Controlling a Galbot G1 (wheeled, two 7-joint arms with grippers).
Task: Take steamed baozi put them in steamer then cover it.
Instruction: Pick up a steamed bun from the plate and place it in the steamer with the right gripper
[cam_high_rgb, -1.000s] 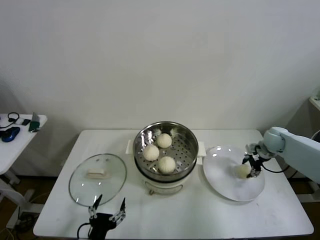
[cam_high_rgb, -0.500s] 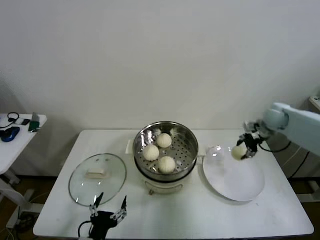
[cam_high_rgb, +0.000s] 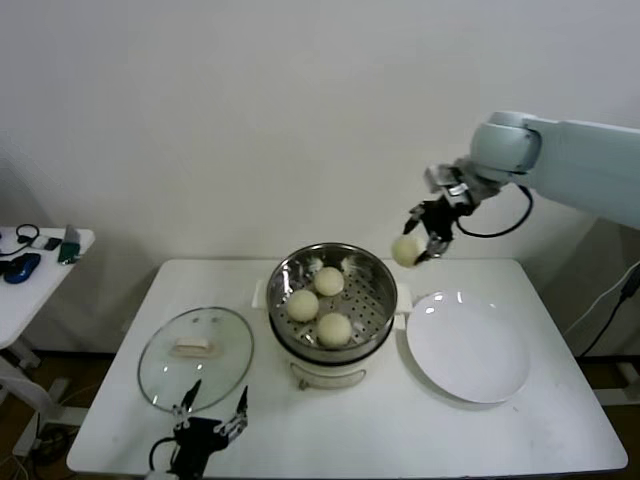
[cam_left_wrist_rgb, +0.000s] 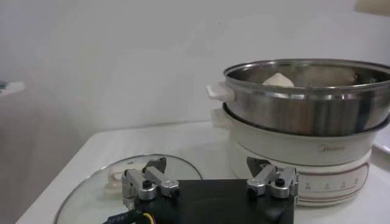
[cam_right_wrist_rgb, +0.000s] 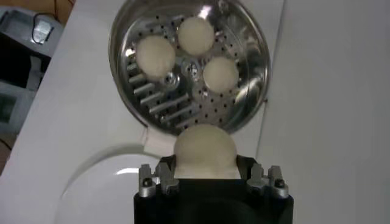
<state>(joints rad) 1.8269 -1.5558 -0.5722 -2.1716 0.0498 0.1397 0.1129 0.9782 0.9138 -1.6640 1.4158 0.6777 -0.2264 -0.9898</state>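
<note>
The steamer stands mid-table with three baozi on its perforated floor. My right gripper hangs high in the air, just above and to the right of the pot's rim, shut on a fourth baozi. In the right wrist view that bun sits between the jaws of the right gripper, with the steamer below it. The cover, a glass lid with a cream handle, lies flat on the table left of the pot. My left gripper rests open at the front edge beside the lid.
A flat white plate lies bare to the right of the steamer. A small side table with dark odds and ends stands off to the far left. The left wrist view shows the lid and the pot's wall close by.
My right gripper has lifted the baozi off the white plate and carried it up and left, to beside the steamer's rim. The left arm has barely shifted.
</note>
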